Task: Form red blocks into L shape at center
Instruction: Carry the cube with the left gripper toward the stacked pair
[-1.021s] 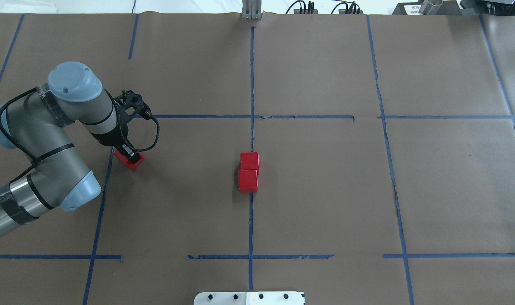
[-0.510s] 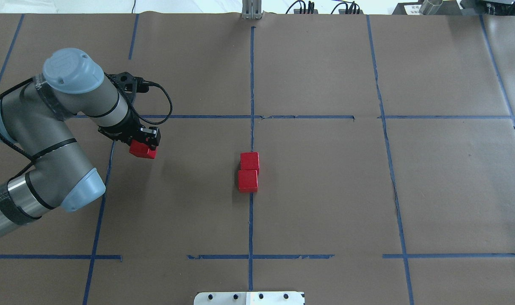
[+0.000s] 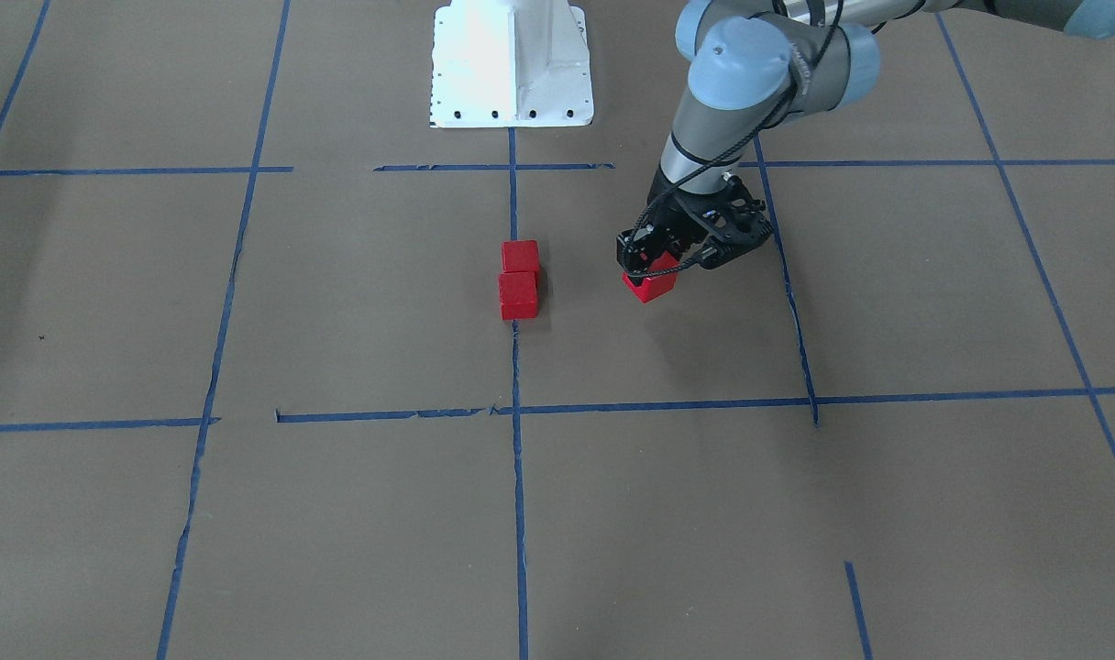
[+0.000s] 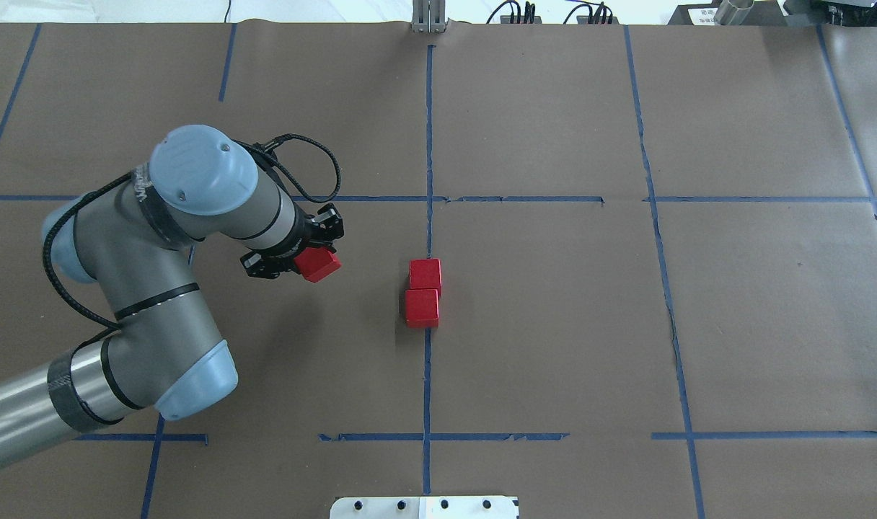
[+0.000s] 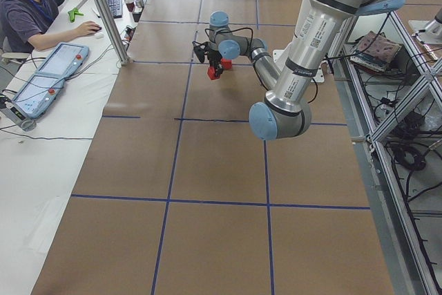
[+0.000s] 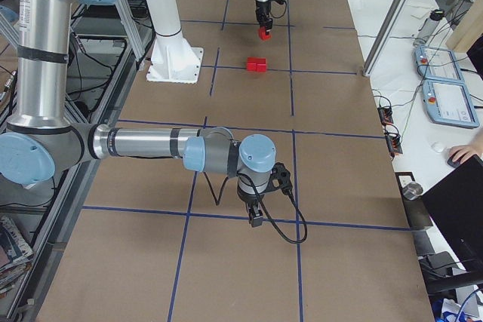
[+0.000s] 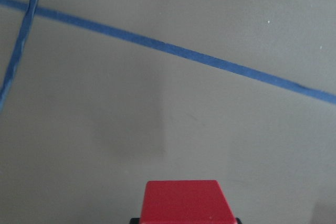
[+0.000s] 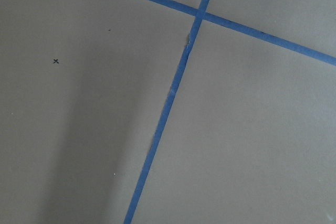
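Two of the red blocks sit touching, one behind the other, on the blue tape line that crosses the center. The third red block hangs just above the brown paper, well apart on the robot's left side and clamped between the jaws of the left gripper. The right gripper points down near a tape crossing towards the table's far end; whether its jaws stand wide or narrow cannot be told.

Left end effector – red block carried rightward, nearer centre pair.
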Action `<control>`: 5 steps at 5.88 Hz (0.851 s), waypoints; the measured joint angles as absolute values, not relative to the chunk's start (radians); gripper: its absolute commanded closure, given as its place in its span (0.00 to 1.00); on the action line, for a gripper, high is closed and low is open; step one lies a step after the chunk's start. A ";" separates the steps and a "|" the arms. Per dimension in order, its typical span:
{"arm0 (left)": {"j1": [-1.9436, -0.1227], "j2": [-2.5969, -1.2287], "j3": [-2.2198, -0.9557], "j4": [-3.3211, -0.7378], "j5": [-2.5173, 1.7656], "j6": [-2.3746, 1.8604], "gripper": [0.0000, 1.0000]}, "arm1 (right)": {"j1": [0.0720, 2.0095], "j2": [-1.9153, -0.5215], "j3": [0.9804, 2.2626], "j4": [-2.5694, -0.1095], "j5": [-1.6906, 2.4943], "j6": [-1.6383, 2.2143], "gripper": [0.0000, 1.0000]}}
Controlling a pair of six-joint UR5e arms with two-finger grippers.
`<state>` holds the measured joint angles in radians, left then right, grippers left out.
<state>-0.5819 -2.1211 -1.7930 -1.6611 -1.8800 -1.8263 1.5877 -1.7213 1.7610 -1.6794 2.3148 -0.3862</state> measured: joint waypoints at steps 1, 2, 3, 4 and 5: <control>-0.562 -2.151 -1.782 -1.655 -1.860 -1.989 0.92 | 1.588 -1.721 1.762 -1.680 2.315 -0.387 0.00; -0.556 -2.176 -1.764 -1.637 -1.859 -2.149 0.92 | 1.588 -1.721 1.762 -1.679 2.315 -0.389 0.00; -0.554 -2.197 -1.737 -1.620 -1.860 -2.297 0.92 | 1.588 -1.722 1.763 -1.679 2.315 -0.389 0.00; -0.553 -2.211 -1.703 -1.620 -1.861 -2.375 0.92 | 1.588 -1.722 1.764 -1.678 2.315 -0.390 0.00; -0.550 -2.223 -1.676 -1.626 -1.862 -2.399 0.92 | 1.588 -1.723 1.764 -1.678 2.315 -0.390 0.00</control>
<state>-0.5504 -2.2230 -1.6758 -1.6259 -1.8624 -2.3994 1.5877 -1.7231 1.7639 -1.6782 2.3148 -0.3901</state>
